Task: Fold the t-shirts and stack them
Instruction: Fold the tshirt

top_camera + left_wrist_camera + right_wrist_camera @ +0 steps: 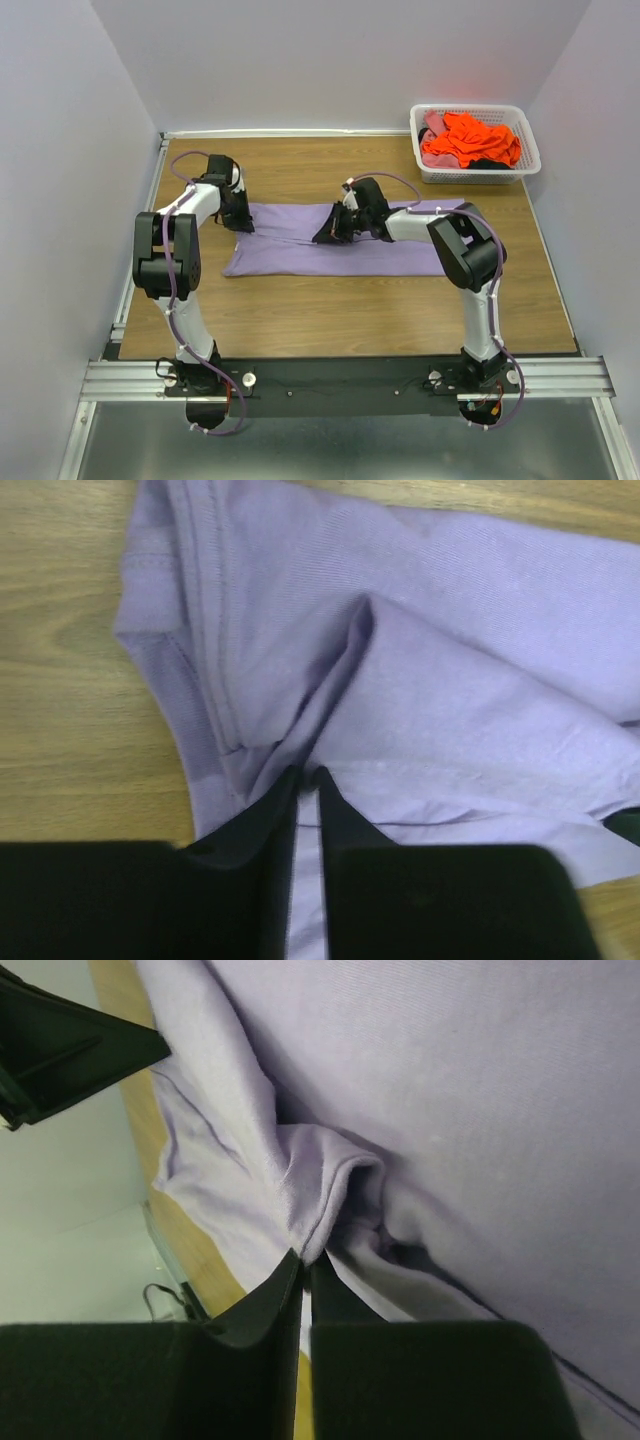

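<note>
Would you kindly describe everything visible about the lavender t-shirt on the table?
The lavender t-shirt looks like plain, soft cotton knit with stitched hems and no print in view. It lies as a wide band across the wooden table, mostly flat. The left gripper pinches a raised fold at its left end, beside a hemmed edge. The right gripper pinches a bunched pleat near its middle. No neck label shows.

On the flat brown wooden table (350,320), middle: a large lavender-purple cotton t-shirt (300,258) is laid flat. At its far left corner, the black left gripper (240,222) is set; near mid-length, the black right gripper (330,235). Far right corner: a white plastic lattice basket (470,177) is placed, with bright orange and pink cotton t-shirts (470,140) heaped in it.
</note>
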`<move>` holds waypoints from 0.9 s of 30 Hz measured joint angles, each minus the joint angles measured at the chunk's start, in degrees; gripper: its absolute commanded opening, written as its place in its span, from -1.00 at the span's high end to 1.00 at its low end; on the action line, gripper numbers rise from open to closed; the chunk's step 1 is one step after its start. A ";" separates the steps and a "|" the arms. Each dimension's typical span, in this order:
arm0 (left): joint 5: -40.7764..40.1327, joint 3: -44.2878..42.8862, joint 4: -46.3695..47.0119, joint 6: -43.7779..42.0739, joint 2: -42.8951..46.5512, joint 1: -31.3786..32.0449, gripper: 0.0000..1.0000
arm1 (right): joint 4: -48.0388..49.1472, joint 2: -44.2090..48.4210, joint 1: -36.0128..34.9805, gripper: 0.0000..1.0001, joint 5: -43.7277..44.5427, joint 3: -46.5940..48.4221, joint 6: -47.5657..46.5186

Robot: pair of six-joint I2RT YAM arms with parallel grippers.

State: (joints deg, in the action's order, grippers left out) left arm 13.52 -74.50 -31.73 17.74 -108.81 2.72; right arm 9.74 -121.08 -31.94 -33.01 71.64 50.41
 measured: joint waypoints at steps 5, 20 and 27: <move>-2.14 0.04 0.59 0.33 0.17 0.00 0.21 | -2.69 0.59 0.00 0.36 2.16 -0.24 -2.58; -4.48 12.39 5.79 2.49 18.60 0.02 0.19 | -14.43 16.33 0.44 0.03 13.92 -3.80 -17.68; -4.48 22.86 7.96 3.96 17.79 0.02 0.19 | -23.87 21.00 2.16 -0.32 26.84 -10.56 -24.70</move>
State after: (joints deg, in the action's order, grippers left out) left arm 9.04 -51.64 -23.77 21.69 -91.02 2.74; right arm -14.13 -100.07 -29.78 -6.17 61.08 25.71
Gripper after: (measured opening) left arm 0.403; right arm 0.596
